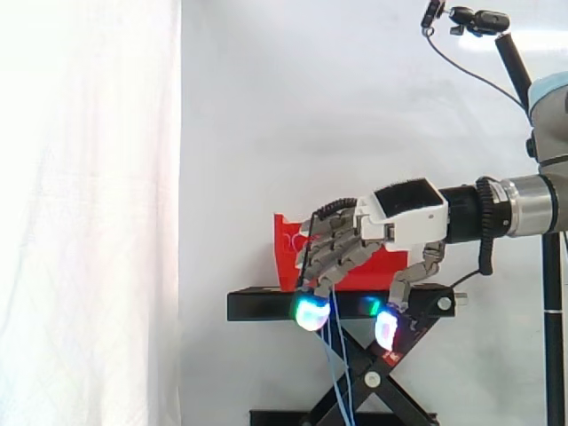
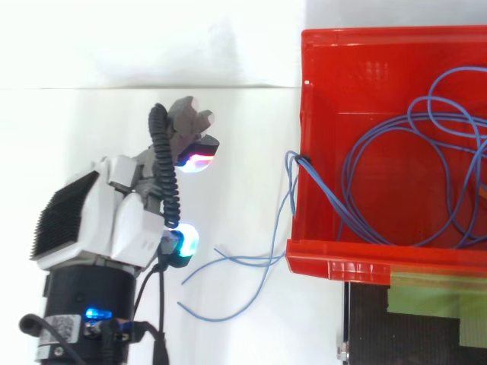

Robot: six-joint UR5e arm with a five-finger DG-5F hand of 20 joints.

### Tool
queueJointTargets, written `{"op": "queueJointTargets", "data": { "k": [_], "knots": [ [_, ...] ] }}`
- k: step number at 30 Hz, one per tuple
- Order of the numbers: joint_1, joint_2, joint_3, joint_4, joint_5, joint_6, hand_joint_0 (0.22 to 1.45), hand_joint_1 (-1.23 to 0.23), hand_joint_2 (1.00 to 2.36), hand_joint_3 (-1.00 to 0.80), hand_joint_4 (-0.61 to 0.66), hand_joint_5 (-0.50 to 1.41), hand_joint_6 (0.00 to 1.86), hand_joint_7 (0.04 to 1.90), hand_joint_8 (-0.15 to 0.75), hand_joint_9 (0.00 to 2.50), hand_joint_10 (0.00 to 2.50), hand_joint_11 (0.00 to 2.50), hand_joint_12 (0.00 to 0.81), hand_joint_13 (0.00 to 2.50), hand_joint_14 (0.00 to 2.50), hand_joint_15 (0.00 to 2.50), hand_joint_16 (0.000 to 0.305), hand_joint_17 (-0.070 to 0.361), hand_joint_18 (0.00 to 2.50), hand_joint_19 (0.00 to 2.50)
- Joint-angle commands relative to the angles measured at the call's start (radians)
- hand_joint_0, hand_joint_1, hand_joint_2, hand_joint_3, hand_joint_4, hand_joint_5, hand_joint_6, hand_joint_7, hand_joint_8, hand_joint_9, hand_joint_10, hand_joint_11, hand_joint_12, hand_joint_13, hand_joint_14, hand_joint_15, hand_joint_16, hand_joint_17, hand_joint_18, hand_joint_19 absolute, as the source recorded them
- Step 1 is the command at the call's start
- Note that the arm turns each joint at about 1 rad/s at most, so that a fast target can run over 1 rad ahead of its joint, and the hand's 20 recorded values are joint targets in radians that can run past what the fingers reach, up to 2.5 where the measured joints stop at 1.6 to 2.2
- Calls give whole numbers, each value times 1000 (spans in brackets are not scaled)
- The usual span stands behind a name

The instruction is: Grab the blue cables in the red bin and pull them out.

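The robot hand hung at the top view's lower left, apart from the red plastic bin, fingers loosely bent and holding nothing, while the thin blue cables lay inside with strands draped over its left wall; closing round those strands seemed best.

Side view looks level, farther off; top view looks down, closer; both show red bin
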Motion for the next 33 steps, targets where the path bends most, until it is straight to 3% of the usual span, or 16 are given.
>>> {"op": "queueJointTargets", "data": {
  "k": [1,2,4,8,12,16,21,28,33],
  "knots": [
    [-18,-15,0,26,-38,31,742,-1040,1000,-1000,131,629,12,454,220,605,11,256,317,434,7,179,46,103,255,164],
    [-27,-15,0,26,-58,37,743,-1040,1000,-1000,134,629,13,454,218,605,9,254,317,434,7,182,46,103,256,160],
    [-29,-15,0,26,-61,37,743,-1040,1000,-1000,130,630,12,448,220,604,9,257,316,434,7,183,46,103,255,160],
    [-44,-16,43,33,-83,28,744,-1038,1000,-1000,134,629,12,450,219,604,9,258,317,434,7,182,46,103,254,160],
    [-53,-15,46,99,-98,-18,745,-1039,1000,-1000,133,628,14,452,219,601,9,257,316,431,7,179,46,103,254,160],
    [-56,-16,46,141,-115,-61,747,-1041,1000,-1000,133,629,12,450,219,599,9,256,315,430,7,182,46,103,254,165],
    [-58,-16,44,127,-124,-116,748,-1041,1000,-1000,132,633,13,465,218,591,9,258,316,428,7,182,46,103,253,161],
    [-65,-39,44,142,-121,-107,748,-1044,1000,-1000,133,649,14,486,217,588,9,262,317,427,7,178,46,103,253,161],
    [-71,-61,46,141,-127,-32,750,-1043,1000,-1000,131,655,14,499,216,588,10,266,317,427,7,178,46,103,253,161]
  ]
}}
